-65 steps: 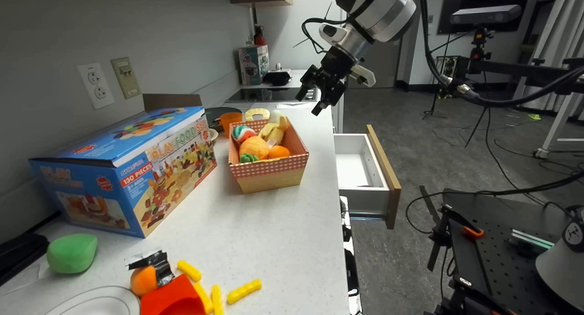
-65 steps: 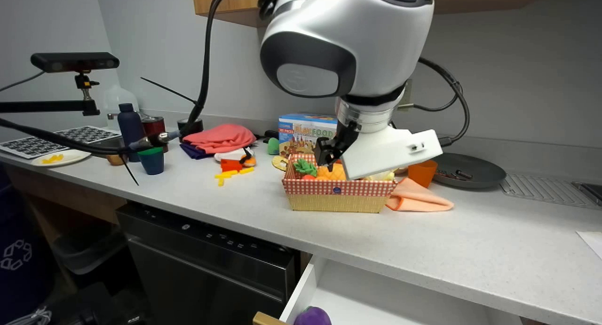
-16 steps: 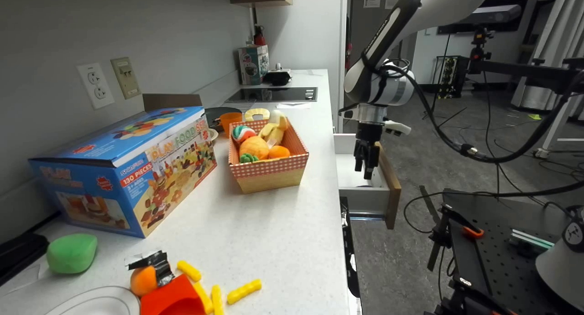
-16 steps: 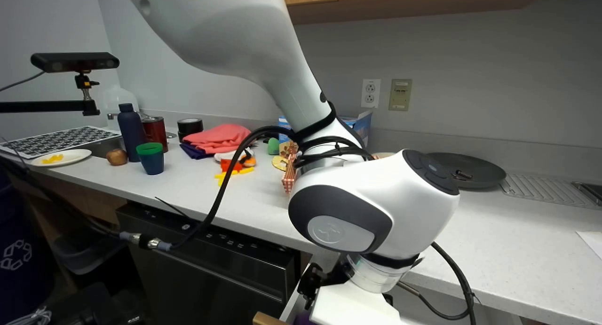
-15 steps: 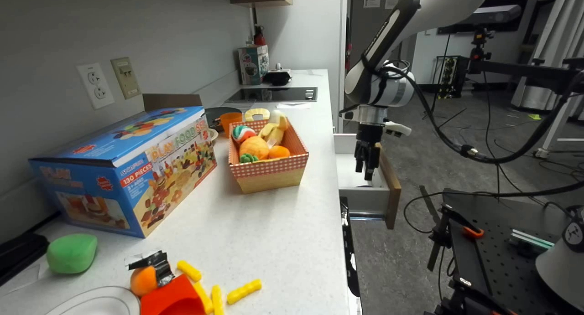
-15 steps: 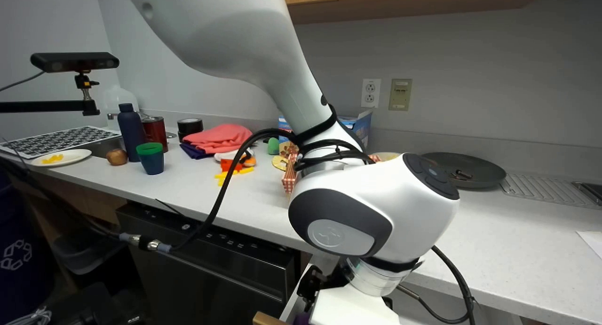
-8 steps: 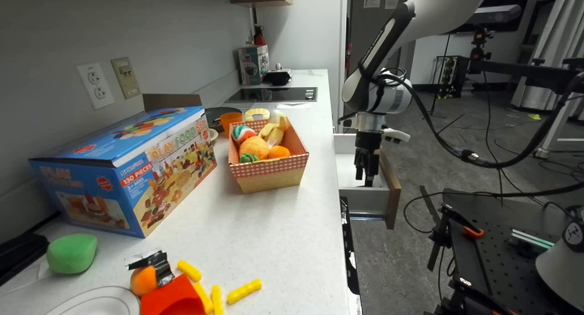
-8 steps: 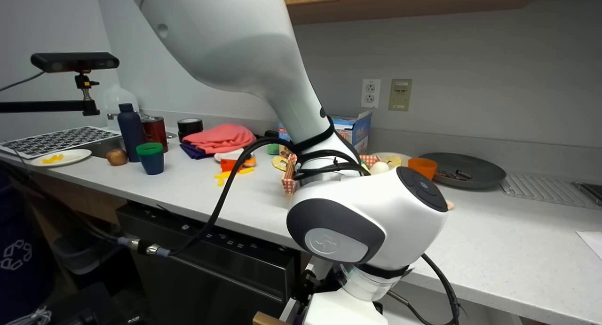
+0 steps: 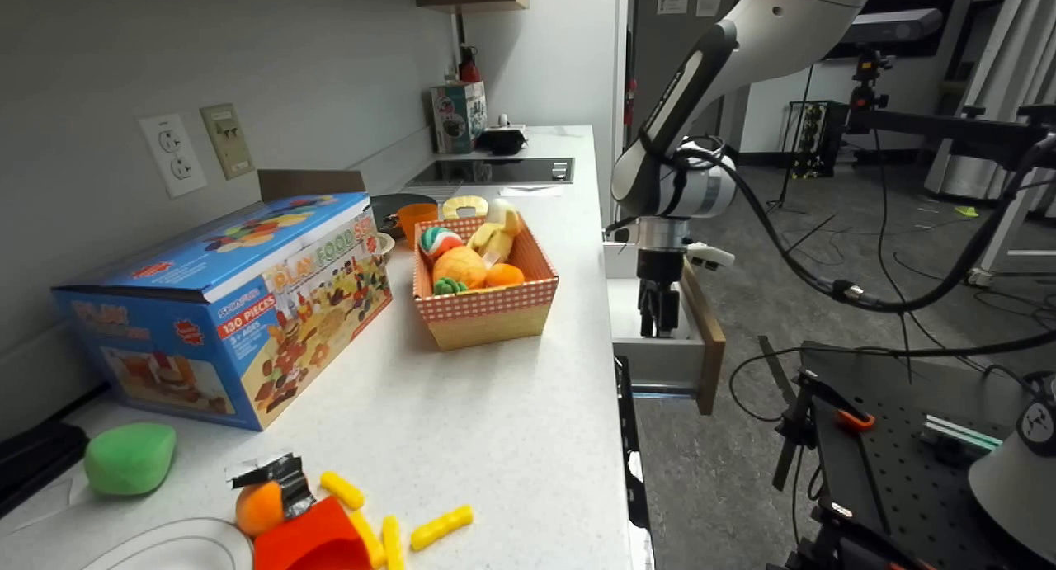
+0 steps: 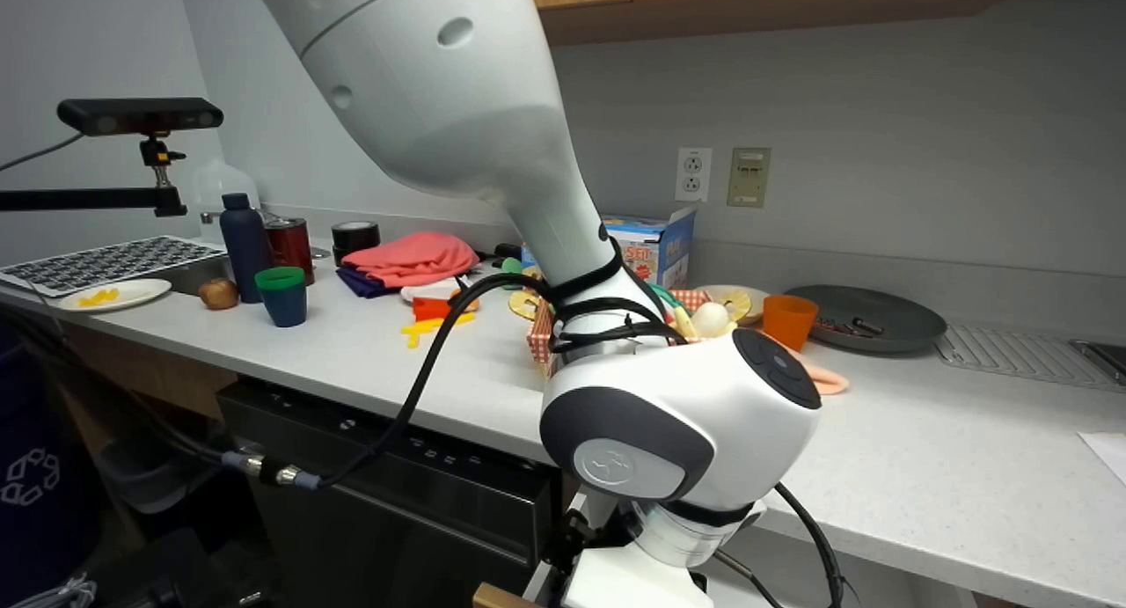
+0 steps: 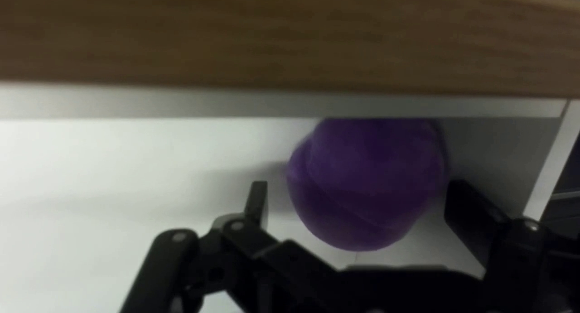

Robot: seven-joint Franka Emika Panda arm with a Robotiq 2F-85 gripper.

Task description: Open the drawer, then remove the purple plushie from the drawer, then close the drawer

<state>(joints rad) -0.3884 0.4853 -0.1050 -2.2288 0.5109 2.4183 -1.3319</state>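
Two fingers (image 11: 257,204) of the claw (image 11: 360,191) spread wide, straddling purple toy (image 11: 367,181) in drawer (image 11: 113,168); gap beside one, can't tell if other touches.

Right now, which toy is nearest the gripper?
The purple plushie, inside the open drawer: the wrist view shows it between the fingers of the open gripper. The green toy and the play food in the basket are up on the counter.

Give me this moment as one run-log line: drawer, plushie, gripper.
drawer: open | purple plushie: inside drawer, near a front corner | gripper: in drawer, jaws open, plushie between them in wrist view | grasp: not yet made
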